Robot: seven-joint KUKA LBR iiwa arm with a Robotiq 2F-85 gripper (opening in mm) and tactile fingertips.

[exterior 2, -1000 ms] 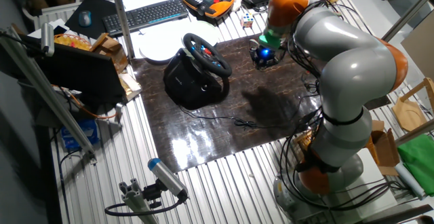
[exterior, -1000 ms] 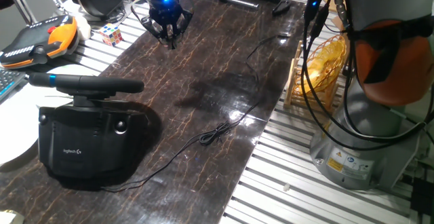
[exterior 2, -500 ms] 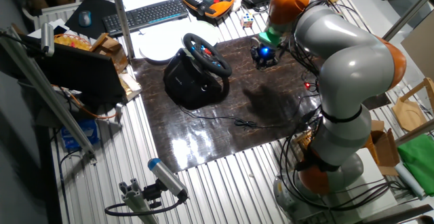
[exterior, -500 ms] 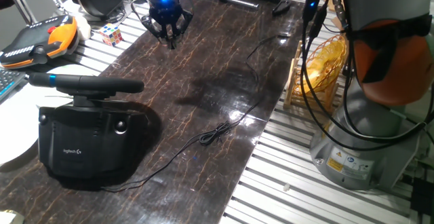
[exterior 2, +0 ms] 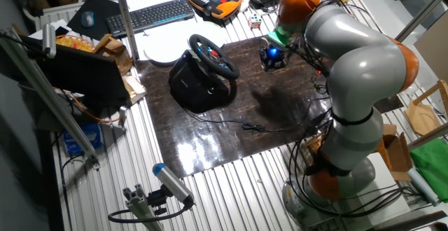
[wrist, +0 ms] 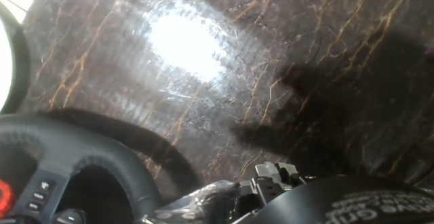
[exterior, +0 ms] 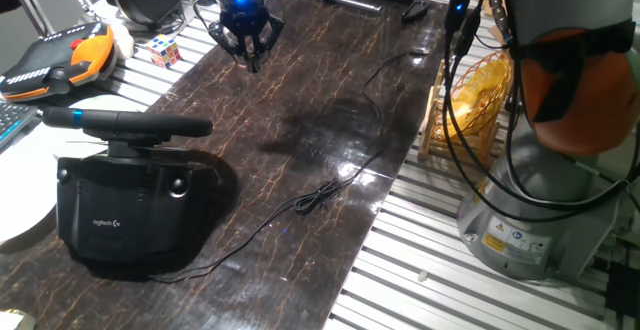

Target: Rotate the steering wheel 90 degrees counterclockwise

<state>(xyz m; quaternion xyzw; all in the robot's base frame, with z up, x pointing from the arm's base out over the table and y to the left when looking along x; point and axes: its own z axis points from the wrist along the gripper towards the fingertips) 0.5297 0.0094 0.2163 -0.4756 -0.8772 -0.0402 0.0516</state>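
Hovering over the far end of the dark marble slab (exterior: 300, 120), the gripper (exterior: 245, 45) has fingers drawn together, grasping nothing. The steering wheel (exterior: 125, 123) sits well apart at the near end. A thin cable (exterior: 330, 185) crosses the slab; a Rubik's cube (exterior: 165, 50) and orange-and-black device (exterior: 60, 60) lie alongside.

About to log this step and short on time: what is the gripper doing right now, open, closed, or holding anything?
Gripper: holding nothing, hanging above the dark mat, well away from the steering wheel; it is closed.
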